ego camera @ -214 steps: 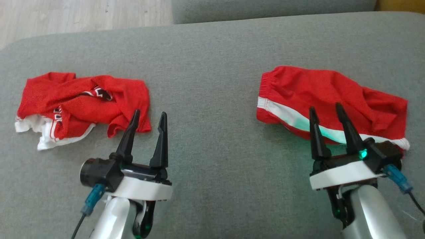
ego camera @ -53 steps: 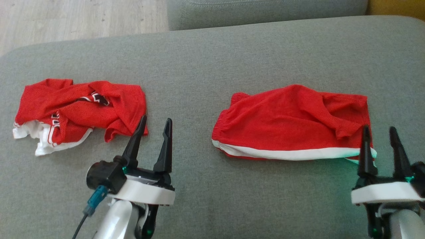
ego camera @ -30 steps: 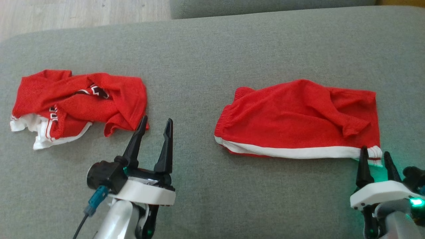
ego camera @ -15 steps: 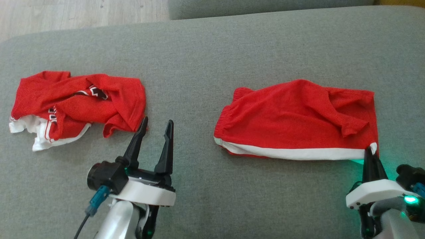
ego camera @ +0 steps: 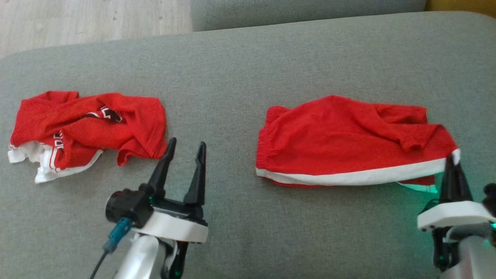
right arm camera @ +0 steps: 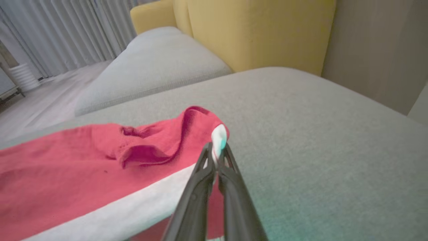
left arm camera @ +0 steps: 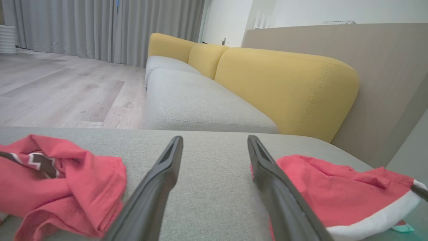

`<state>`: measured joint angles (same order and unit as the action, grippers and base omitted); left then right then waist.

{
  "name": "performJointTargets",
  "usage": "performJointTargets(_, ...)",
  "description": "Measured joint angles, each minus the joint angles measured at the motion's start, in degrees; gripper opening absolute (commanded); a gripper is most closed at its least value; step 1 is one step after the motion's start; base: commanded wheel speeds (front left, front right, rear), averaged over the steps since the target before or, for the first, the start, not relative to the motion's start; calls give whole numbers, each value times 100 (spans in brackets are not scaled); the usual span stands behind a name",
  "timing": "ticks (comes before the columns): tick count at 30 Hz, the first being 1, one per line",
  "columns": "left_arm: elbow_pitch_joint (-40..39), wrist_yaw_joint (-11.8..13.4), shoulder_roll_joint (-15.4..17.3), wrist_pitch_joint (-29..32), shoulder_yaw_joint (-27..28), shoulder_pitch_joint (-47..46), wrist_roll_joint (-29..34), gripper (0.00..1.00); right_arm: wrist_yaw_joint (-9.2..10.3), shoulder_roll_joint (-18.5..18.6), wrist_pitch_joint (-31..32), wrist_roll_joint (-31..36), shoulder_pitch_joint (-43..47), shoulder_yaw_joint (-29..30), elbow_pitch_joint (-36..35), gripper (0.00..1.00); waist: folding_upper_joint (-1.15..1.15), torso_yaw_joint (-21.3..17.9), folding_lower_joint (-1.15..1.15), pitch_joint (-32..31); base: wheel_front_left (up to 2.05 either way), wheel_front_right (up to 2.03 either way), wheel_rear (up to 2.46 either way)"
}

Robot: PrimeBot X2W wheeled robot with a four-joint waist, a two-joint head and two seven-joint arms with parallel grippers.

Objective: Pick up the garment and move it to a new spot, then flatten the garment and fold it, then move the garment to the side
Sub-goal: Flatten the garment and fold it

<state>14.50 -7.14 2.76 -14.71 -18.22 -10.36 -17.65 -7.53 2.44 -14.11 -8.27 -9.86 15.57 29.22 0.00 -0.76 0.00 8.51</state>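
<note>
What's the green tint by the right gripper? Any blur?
Head view: green cast on the grey cushion under the red shorts, beside the right gripper, probably its own light. Right wrist view: same teal tint; its fingers soft. Left wrist view: left gripper slightly soft.

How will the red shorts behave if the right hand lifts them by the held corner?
Probably floppy: the red shorts lie wrinkled, and only the corner pinched in the right hand is raised. Likely light, being thin cloth; the rest should hang and trail over the grey cushion.

Matt red knit cloth shorts [ego camera: 348, 139], rough grey woven cushion [ego camera: 240, 77], smooth pale wood floor [ego camera: 77, 19]
</note>
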Motion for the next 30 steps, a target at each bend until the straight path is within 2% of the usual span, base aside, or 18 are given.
performJointTargets(6, 241, -2, 4, 1, -494, -3, -11, 100, 0, 0, -9, -208, 8, 162, -196, 0, 0, -15, 0, 32, 0, 0, 0)
performJointTargets(14, 1123, -44, 101, 1, -1873, -456, -315, 100, 0, -2, -1, -327, 3, 238, -158, 0, 0, 6, 0, 142, 0, 0, 0)
performJointTargets(22, 1613, -44, 194, 1, -2675, -1044, -934, 100, 0, -2, -1, -334, -21, 188, -73, 0, 0, -73, 0, 224, 0, 0, 0)
performJointTargets(30, 2020, -44, 209, 1, -3189, -1496, -1443, 100, 0, -2, -1, -357, -159, 97, -68, 0, 0, -201, 0, 339, 0, 0, 0)
